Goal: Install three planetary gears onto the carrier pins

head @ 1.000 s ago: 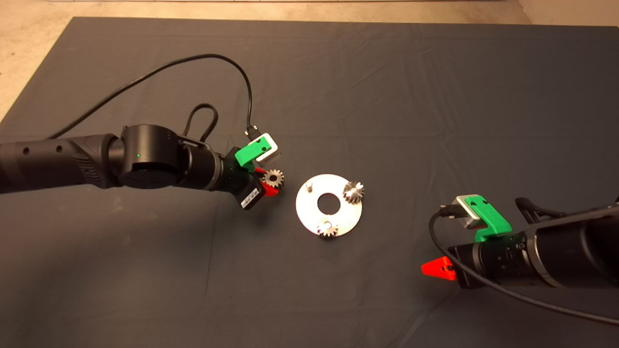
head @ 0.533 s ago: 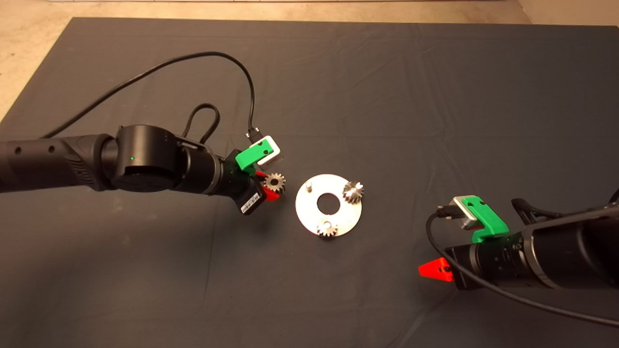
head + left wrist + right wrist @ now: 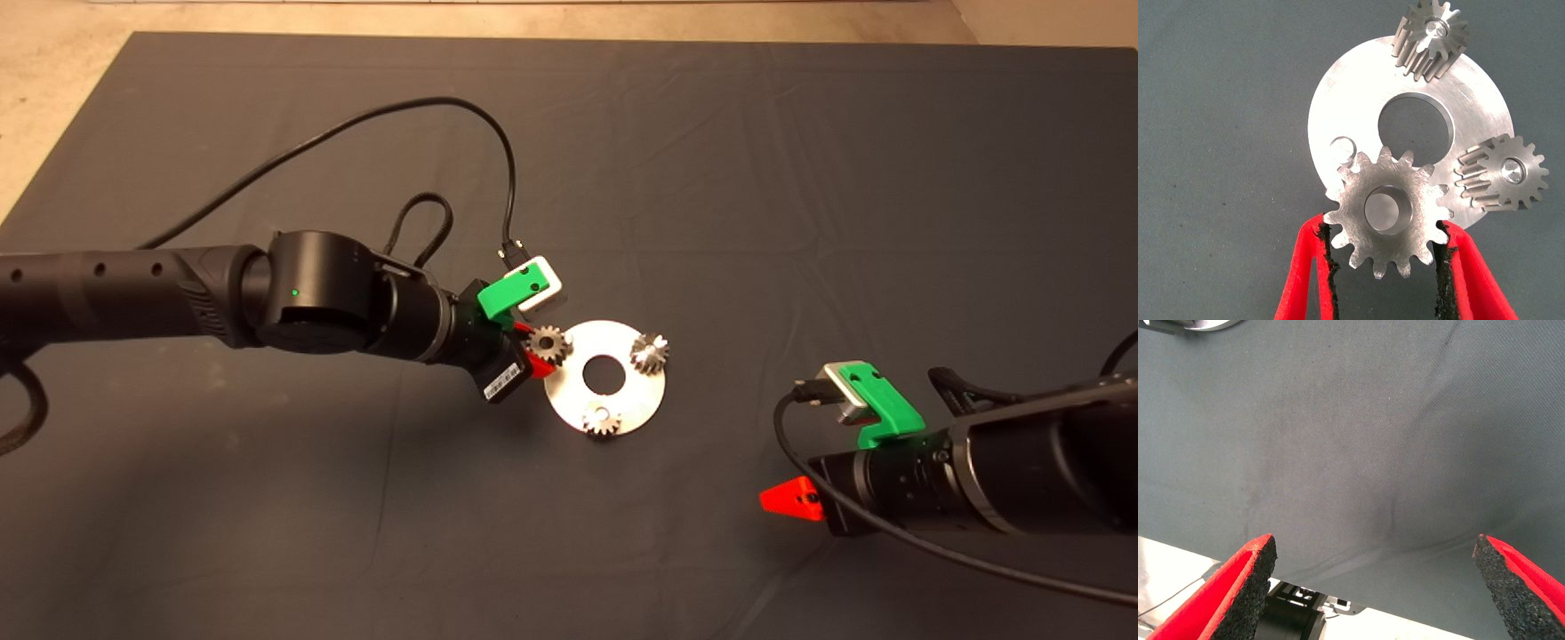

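a: where is the left gripper (image 3: 1388, 267) in all this?

b: it pinches the third gear (image 3: 1386, 212) by its teeth, one pad on each side, and holds it flat over the left edge of the disc (image 3: 633, 400). the bare pin (image 3: 1342, 151) shows just beside the gear's rim in the left wrist view, so the bore is not over it yet.

a: and the other two gears?

b: one sits on the far-right pin (image 3: 650, 353), one on the near pin (image 3: 602, 420). each shows a pin tip in its bore, so they look seated. by that reckoning only this one is left.

a: what makes this step go well?

b: the bore has to come right over the pin before the arm lowers. a small shift is probably enough, with the gear kept level; a tilt would likely jam it on the pin's top. the seated gears are well apart from the bare pin, so their teeth should not get in the way.

a: any risk?

b: the disc lies loose on the mat (image 3: 800, 178), as far as one can see. a sideways push against the pin might slide it. the fingers should part only once the gear has dropped down the pin.

a: the right gripper (image 3: 1378, 580)?

b: it waits at the near right over bare mat, its jaws spread wide and holding nothing.
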Controlling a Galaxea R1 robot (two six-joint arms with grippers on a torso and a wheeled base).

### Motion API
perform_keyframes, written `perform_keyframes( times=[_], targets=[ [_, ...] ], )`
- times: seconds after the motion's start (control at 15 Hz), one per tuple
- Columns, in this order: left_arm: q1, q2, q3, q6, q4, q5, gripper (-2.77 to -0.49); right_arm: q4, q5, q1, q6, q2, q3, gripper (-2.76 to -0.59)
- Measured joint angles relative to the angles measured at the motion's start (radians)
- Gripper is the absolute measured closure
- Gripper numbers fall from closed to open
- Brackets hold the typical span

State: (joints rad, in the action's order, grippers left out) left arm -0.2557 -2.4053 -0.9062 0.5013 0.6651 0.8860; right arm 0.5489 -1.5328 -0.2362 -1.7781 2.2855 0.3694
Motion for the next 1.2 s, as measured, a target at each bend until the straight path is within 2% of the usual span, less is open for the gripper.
perform_keyframes(
  times=[0.27,0.67,0.87,1.0,1.2],
  targets=[
    [0.000,0.000,-0.025,0.000,0.001,0.002,-0.59,-0.001,0.000,0.000,0.000,0.000,0.000,-2.20],
    [0.000,-0.028,-0.029,0.002,0.001,-0.004,-0.59,-0.004,0.000,0.000,-0.001,0.000,0.000,-2.20],
    [0.000,-0.057,-0.044,0.002,0.003,-0.004,-0.59,-0.004,0.000,0.000,-0.001,0.000,0.000,-2.20],
    [0.000,-0.074,-0.070,0.002,0.001,-0.007,-0.59,-0.004,-0.001,0.000,-0.001,0.000,0.000,-2.20],
    [0.000,-0.077,-0.100,0.002,0.015,-0.004,-0.59,-0.006,-0.001,0.000,-0.001,0.000,0.000,-2.20]
  ],
)
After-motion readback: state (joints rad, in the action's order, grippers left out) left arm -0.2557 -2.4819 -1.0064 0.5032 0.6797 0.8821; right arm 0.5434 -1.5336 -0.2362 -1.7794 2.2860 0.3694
